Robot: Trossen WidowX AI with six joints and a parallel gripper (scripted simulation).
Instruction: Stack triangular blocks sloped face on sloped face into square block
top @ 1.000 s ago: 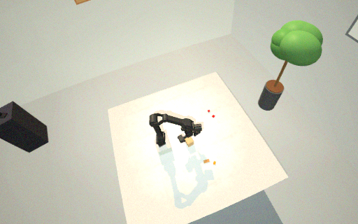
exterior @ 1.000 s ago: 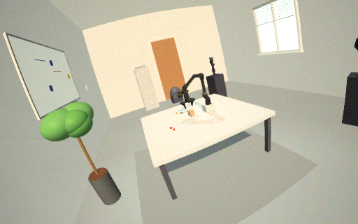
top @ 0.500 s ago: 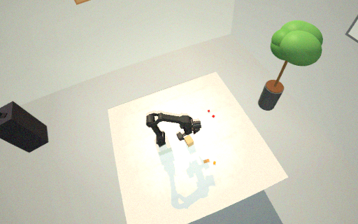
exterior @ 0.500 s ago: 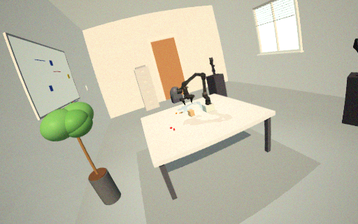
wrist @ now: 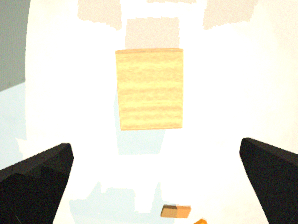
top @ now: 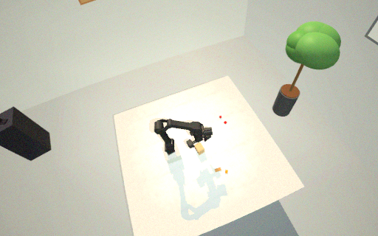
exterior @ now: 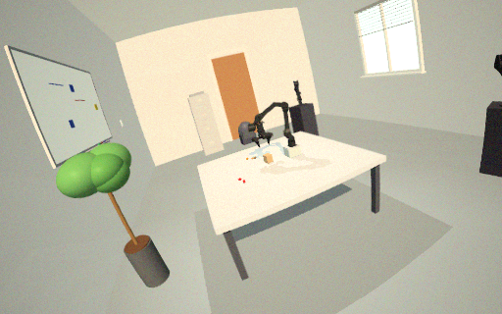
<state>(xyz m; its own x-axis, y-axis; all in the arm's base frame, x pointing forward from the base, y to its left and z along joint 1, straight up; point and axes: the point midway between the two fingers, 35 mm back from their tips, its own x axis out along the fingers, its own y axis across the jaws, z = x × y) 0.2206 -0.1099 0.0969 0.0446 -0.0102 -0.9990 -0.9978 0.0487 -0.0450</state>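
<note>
The two triangular blocks appear as one square-looking wooden block (top: 199, 148) (exterior: 268, 158) (wrist: 151, 90) on the table (top: 260, 162) (exterior: 316, 182) (wrist: 225, 75). Its top looks flat, with straight edges, in the wrist view. The sloped faces and the seam between the halves cannot be seen, and whether the ends are exactly even is too small to tell. My gripper (top: 199, 139) (exterior: 264, 143) (wrist: 157, 151) is wide open and empty. It hangs above the table, raised clear of the block, with both fingertips apart from it.
Small orange pieces (top: 218, 169) (exterior: 253, 158) (wrist: 175, 211) lie on the table near the block. Two small red pieces (top: 220, 116) (exterior: 239, 179) lie farther off on the other side. The arm's shadow falls across the table.
</note>
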